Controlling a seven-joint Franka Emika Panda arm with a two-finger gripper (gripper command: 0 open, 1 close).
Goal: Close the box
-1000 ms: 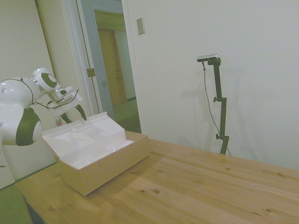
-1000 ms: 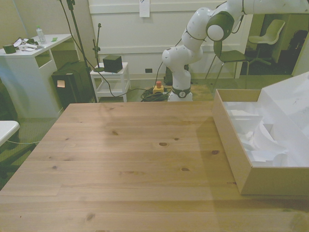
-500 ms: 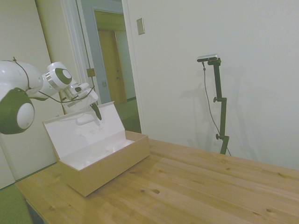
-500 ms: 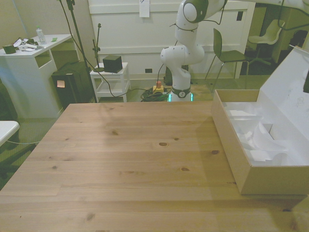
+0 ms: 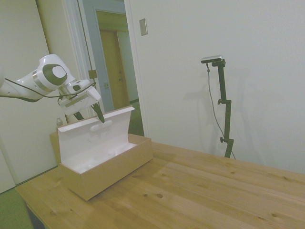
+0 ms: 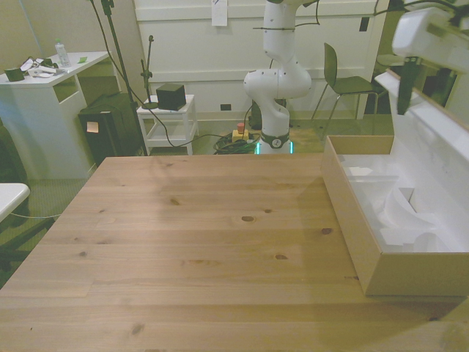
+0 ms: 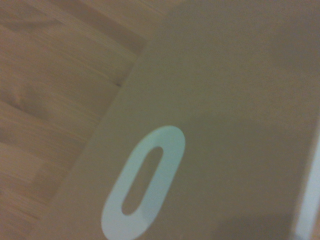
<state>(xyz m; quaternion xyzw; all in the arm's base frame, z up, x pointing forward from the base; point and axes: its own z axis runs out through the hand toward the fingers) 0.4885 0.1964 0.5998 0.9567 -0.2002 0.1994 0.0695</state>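
Partly cropped box (image 6: 350,220), lid (image 5: 95,136) upright

A wooden table (image 6: 190,235) with knots in its planks fills the foreground, and beyond its far edge a white desk (image 6: 44,95) stands at the front view's left with a small bottle (image 6: 61,51) and some clutter on top. Beside the desk sit a dark cabinet (image 6: 110,132) and a low white shelf unit (image 6: 167,123) bearing a black cube (image 6: 171,95), while two chairs (image 6: 344,77) stand toward the front view's right. In the side view an open doorway (image 5: 112,62) shows a hallway, with a wall switch plate (image 5: 143,26) next to its frame
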